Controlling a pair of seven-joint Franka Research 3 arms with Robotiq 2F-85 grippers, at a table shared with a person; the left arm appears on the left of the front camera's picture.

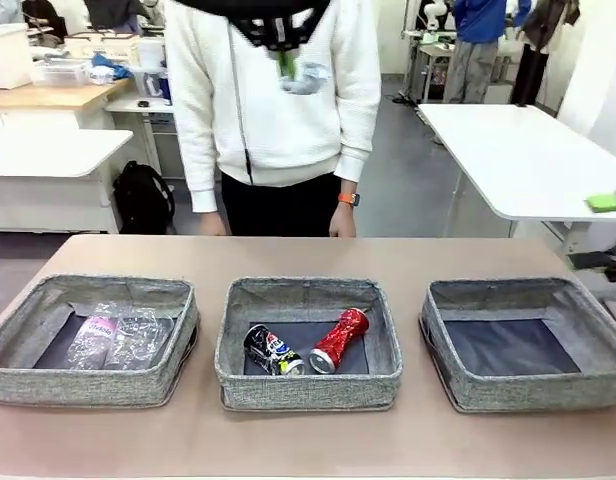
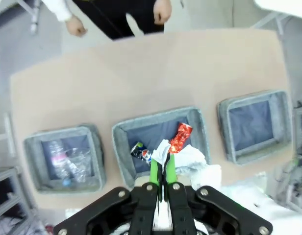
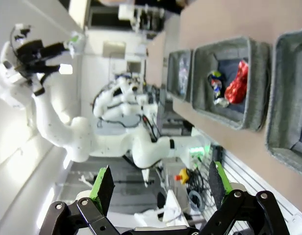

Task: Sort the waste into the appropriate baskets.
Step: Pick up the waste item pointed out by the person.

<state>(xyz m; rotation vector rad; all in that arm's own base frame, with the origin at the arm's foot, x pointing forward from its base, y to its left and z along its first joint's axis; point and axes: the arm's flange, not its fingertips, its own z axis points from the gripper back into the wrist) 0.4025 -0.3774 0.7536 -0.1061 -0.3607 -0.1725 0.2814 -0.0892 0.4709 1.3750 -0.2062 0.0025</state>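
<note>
1 paper wad [image 2: 188, 155] pinched in L gripper [image 2: 162, 169] | high over mid basket [image 2: 122, 142] | empty basket [image 2: 223, 117] to R | R gripper [image 3: 158, 182] fingers spread

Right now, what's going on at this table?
Waste sorting is under way. The left gripper is high above the middle basket, jaws shut on a paper wad. That basket already holds a red can and a dark can. The left basket holds a bottle and a cup; the right basket holds nothing. The right gripper is open, off to the side. The person stands at the far edge, hands down.
</note>
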